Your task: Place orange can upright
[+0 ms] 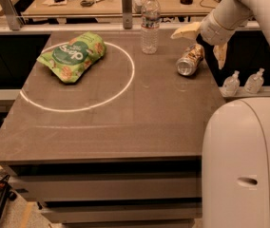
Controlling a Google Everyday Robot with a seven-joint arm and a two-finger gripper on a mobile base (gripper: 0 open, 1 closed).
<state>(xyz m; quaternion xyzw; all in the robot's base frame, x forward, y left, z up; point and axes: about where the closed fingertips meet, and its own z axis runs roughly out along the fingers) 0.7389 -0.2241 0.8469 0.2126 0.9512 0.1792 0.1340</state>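
nearest the camera, well below the gripper, the robot's white body (244, 165) fills the lower right corner. the brown table (125, 122) spreads out to its left. a white ring (126, 86) is painted on the table, down and left of the gripper. two small clear bottles (242, 82) stand on a ledge off the table's right edge, below the gripper and slightly to its right.

the orange can (190, 60) lies on its side near the table's right edge, just under the gripper, with its silver end facing the camera. whether it touches the gripper cannot be told. the gripper (202, 42) hangs over the far right part of the table, its two pale fingers (185, 31) spread wide apart, holding nothing.

a green snack bag (72, 56) lies flat inside the ring, far to the gripper's left. a clear water bottle (149, 23) stands upright, just left of the gripper. behind it, a desk (173, 4) holds small clutter.
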